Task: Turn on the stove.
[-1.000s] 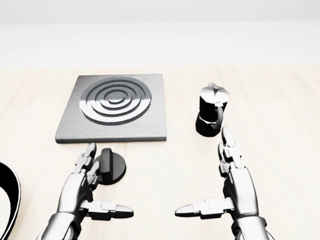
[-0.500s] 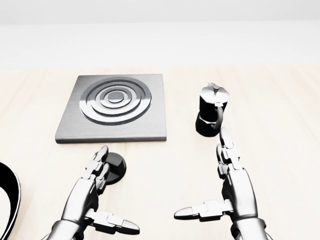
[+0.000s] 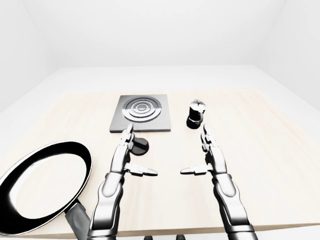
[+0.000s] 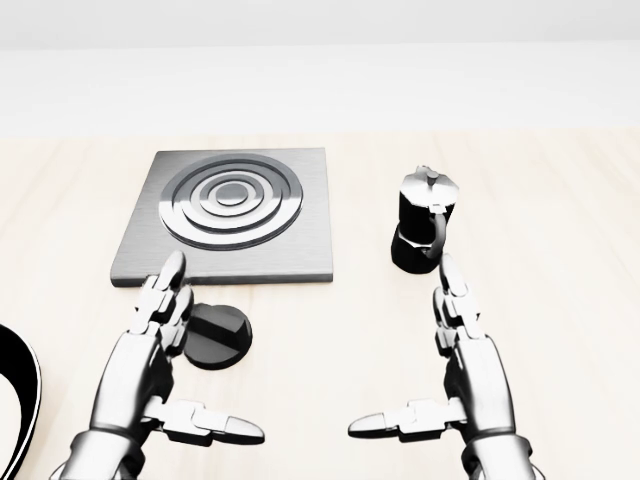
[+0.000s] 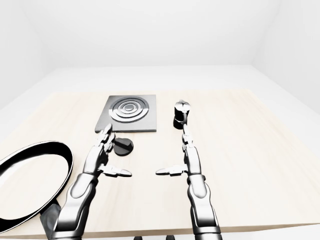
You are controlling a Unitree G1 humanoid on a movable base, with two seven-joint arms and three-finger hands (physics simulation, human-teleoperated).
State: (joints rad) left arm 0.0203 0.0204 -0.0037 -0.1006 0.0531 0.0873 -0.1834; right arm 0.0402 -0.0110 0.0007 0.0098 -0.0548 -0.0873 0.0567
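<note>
The grey square stove plate point(image 4: 230, 215) with concentric rings lies on the pale wooden table; its rings look grey, with no glow. Just below its bottom edge in the head view sits the round black knob point(image 4: 220, 335), its ridge slanted. My left hand point(image 4: 185, 375) is open. Its fingers point(image 4: 160, 300) stand at the knob's left rim, and the thumb points right below the knob, so nothing is gripped. My right hand point(image 4: 420, 370) hovers open below the moka pot, with its thumb pointing left.
A black moka pot point(image 4: 424, 232) stands to the right of the stove, just above my right fingertips. A large black frying pan point(image 3: 42, 185) lies at the table's lower left, near the edge. White walls surround the table.
My left hand has shifted left off the knob, uncovering it. The knob's ridge looks turned from upright to slanted. My right hand has barely moved.
</note>
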